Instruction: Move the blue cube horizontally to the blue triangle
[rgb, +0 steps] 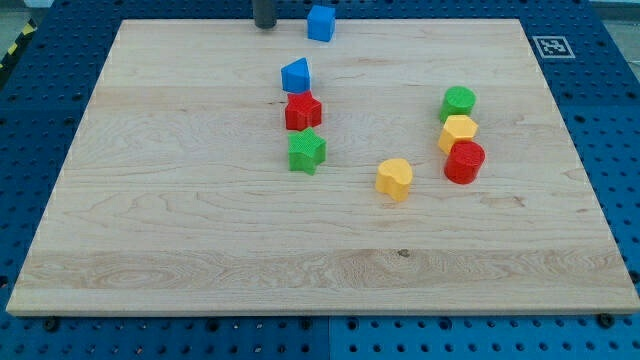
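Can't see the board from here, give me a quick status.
My tip at the view's top edge, left of the blue cube, apart. Blue triangle below the cube, touching the red block. Nothing between them.

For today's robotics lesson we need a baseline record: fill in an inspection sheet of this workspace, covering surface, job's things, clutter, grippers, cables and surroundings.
Surface: wooden board, flat, pale grain.
Job's things: blue cube at the view's top edge; blue triangle below it, slightly to the view's left, apart from it.
Clutter: red block touching the triangle; green star; yellow heart; green cylinder, yellow block, red cylinder in a column.
Grippers: none; my tip stands to the view's left of the cube, not touching.
Cables: nothing seen.
Surroundings: blue perforated table; fiducial marker.
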